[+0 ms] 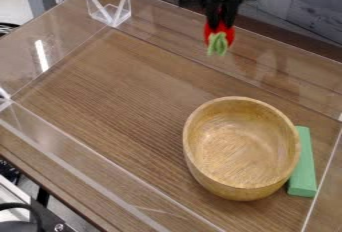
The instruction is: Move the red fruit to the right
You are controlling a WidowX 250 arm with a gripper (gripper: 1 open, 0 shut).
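My table (107,96) is the biggest thing here, a brown wood-grain top fenced by low clear plastic walls that catch the light. Next down is the wooden bowl (241,148), round, pale and smooth, sitting at the near right, with a flat green block (303,163) lying just beside its right rim. Smallest is the red fruit (215,38), a glossy little oval with a green leafy end hanging downward.

My gripper (218,24) points almost straight down at the far edge of the table, its jaws pinched tight on the top of the fruit, which hangs clear of the wood (the picture is blurred up there, so I cannot make out exactly where the fingers bite).

The step in hand, as I judge it, is the carry. To do it well I would keep the squeeze steady, since that shiny skin looks slippery, travel level toward the right, stay clear of the back wall and well above the bowl, and set it down on bare wood.
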